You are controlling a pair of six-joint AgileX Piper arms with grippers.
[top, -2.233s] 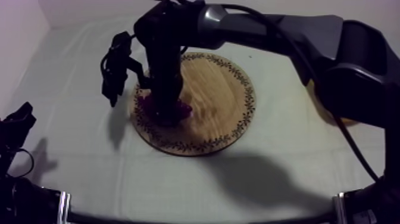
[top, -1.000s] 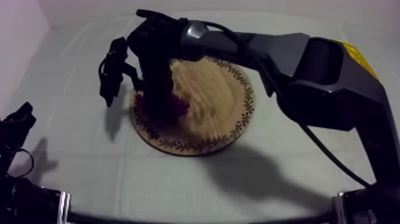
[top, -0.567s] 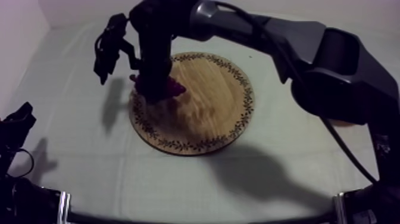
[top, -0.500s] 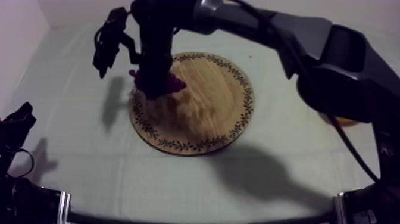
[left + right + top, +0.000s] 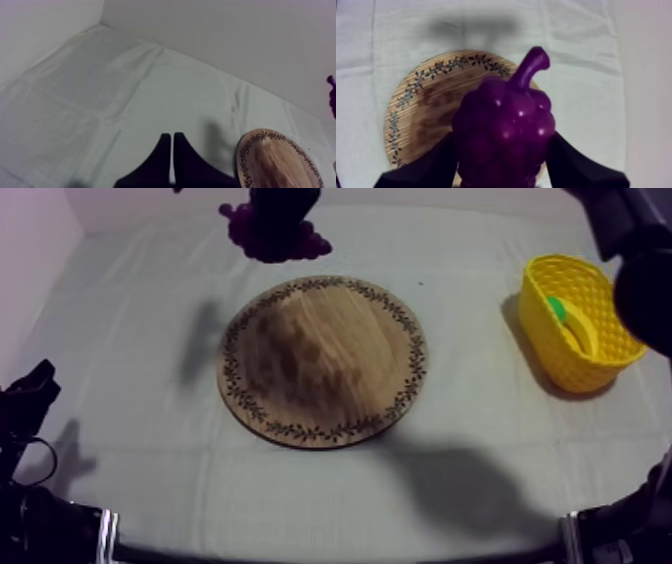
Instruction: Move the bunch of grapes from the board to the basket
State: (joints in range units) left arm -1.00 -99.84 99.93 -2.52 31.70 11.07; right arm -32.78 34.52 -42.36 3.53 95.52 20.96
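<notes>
Grapes: glossy, lumpy, curved stem.

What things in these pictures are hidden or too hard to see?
- Top view: the right hand holding the bunch of grapes is cut off by the picture's edge.
- Top view: the wall of the yellow basket hides most of the green and yellow shapes inside; kind unclear.
- Right wrist view: the grapes cover part of the wooden board.
- Left wrist view: the edge cuts off the board.
</notes>
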